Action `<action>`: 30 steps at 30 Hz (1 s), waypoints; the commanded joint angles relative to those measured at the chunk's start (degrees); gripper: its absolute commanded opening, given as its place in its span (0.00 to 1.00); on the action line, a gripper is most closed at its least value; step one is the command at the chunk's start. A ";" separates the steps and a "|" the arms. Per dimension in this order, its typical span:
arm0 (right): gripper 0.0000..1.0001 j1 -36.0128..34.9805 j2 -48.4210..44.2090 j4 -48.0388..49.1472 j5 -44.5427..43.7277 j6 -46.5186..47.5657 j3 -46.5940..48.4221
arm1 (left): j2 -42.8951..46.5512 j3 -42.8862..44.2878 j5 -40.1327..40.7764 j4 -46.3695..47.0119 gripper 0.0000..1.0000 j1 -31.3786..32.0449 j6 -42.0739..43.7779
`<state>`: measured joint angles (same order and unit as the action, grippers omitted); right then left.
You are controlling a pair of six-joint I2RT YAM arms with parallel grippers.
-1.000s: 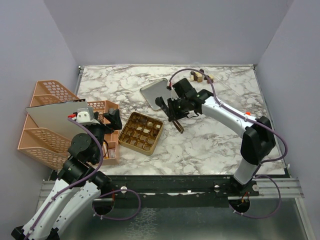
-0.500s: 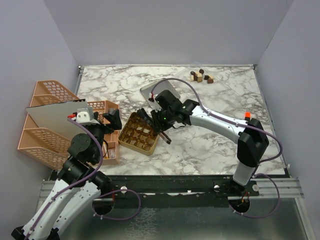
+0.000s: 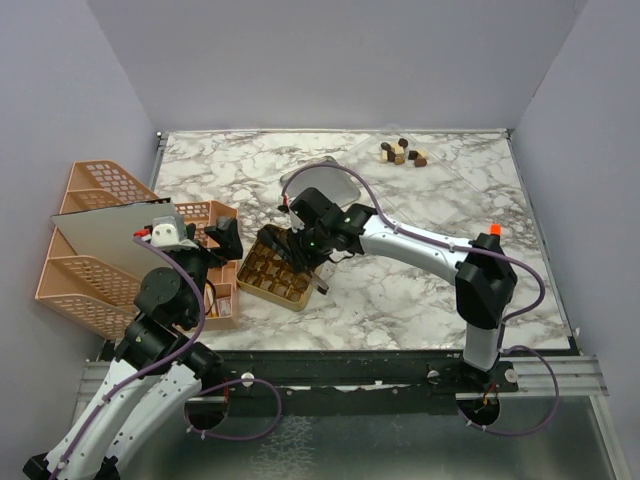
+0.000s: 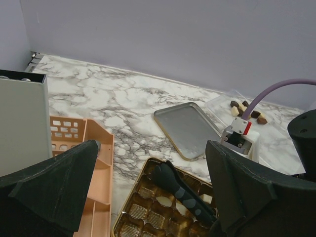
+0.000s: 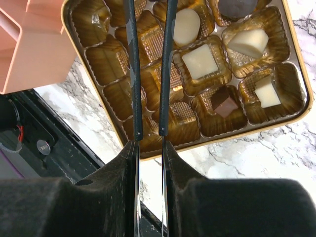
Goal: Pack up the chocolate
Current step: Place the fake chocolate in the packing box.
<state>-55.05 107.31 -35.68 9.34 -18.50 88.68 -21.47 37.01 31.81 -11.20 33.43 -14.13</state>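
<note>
Right pincer (image 5: 149, 148) is clamped on black tongs (image 5: 133, 74) — blades hang over the gold tray (image 5: 295, 64), tips out of shot. Left pincer (image 4: 152, 163) gapes wide, empty. Chocolate (image 5: 200, 61) sits in several tray cells — more in a loose pile (image 3: 404, 153) at the table's (image 3: 420, 280) far right corner.
</note>
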 commanded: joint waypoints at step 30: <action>0.33 -1.86 6.63 -1.83 -1.93 0.18 5.73 | 1.42 -0.37 1.06 0.80 0.99 -0.48 0.16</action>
<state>-56.27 113.25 -36.42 8.78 -18.44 92.05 -20.88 37.01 31.79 -11.22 33.32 -14.13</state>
